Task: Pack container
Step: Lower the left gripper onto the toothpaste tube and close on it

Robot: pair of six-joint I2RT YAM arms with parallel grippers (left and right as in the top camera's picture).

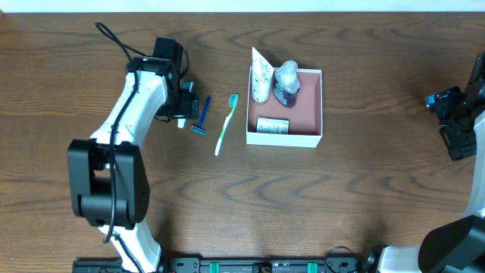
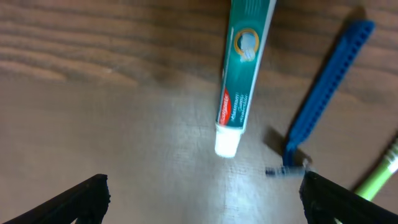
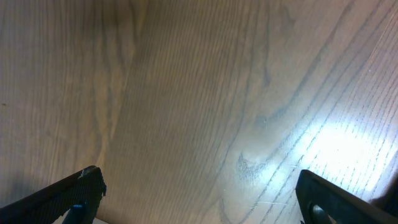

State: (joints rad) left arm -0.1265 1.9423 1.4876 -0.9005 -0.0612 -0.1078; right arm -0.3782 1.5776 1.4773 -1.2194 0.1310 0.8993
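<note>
Dark wood-grain bench, evenly lit, with a glare patch beneath the right arm.

**Container.** The container [image 1: 307, 106] sits right of centre toward the far edge, open side up. It holds a white tube [image 1: 261, 76] propped in the far-left corner and a clear bottle [image 1: 286, 82] beside it. A small soap box [image 1: 272, 126] lies along the near wall. Its right half is bare floor.

**Loose items.** The toothpaste [image 2: 239, 74], razor [image 2: 326, 87] and toothbrush [image 1: 226, 123] lie side by side left of the container. The toothbrush is nearest to it.

**Left end effector.** The left end effector [image 2: 205, 190] hangs over the toothpaste with its jaws spread fully and nothing held. The cap end points toward the gap between them. Judgement: it is set to pick the toothpaste.

**Right end effector.** The right end effector [image 3: 199, 185] is spread wide and empty over bare bench near the right edge, well apart from the container. It is probably parked to keep the lane free.

**Clearances.**
- The razor head lies just beside the toothpaste cap, so a closing jaw could catch it.
- Open bench lies around the container on every side but the left, where the toothbrush lies close by.
- The tube and bottle stand tall on the container's left side, so a carry from the left must pass over them to reach the free floor.
</note>
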